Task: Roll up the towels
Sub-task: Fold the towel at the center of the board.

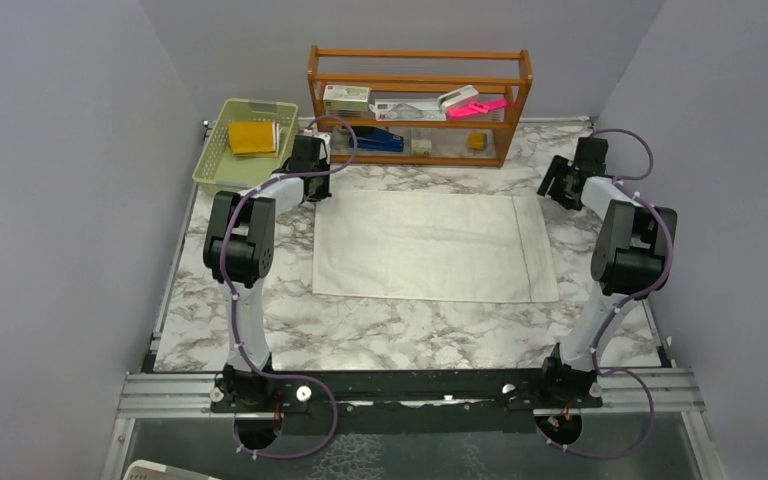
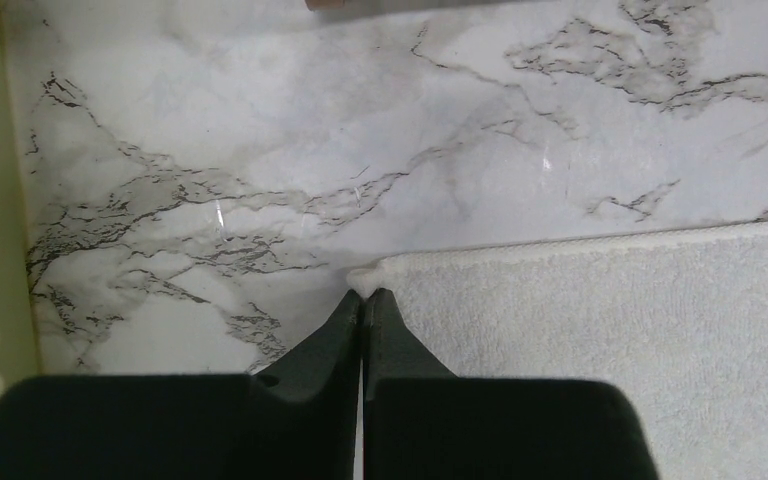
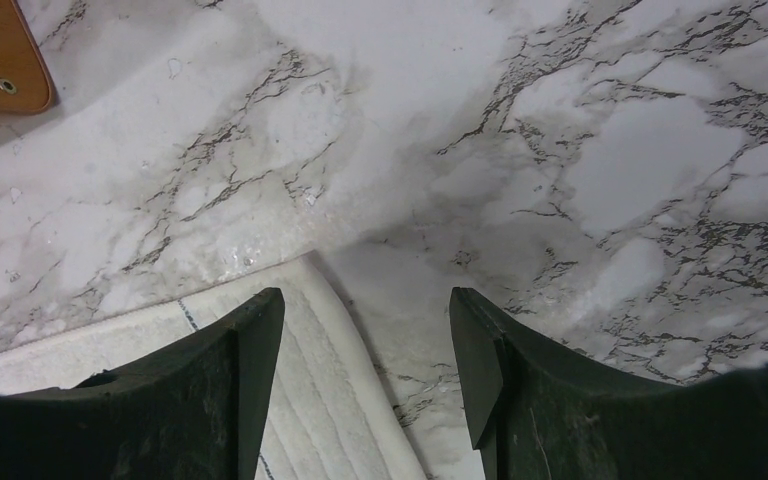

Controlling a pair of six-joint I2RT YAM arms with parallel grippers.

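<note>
Plain cream-white terry towel (image 1: 430,245) flat mid-way on marble-pattern bench (image 1: 410,335) — likely soft, light, limp.
Best taken at the far corners: left end effector (image 2: 363,295) closed at one, pinch unclear; right end effector (image 3: 365,300) open astride the other — mustard-yellow towel (image 1: 252,137) in green plastic basket (image 1: 215,160).

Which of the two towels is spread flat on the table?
The cream-white towel, laid open between the arms; the mustard-yellow towel sits folded in the green basket.
</note>
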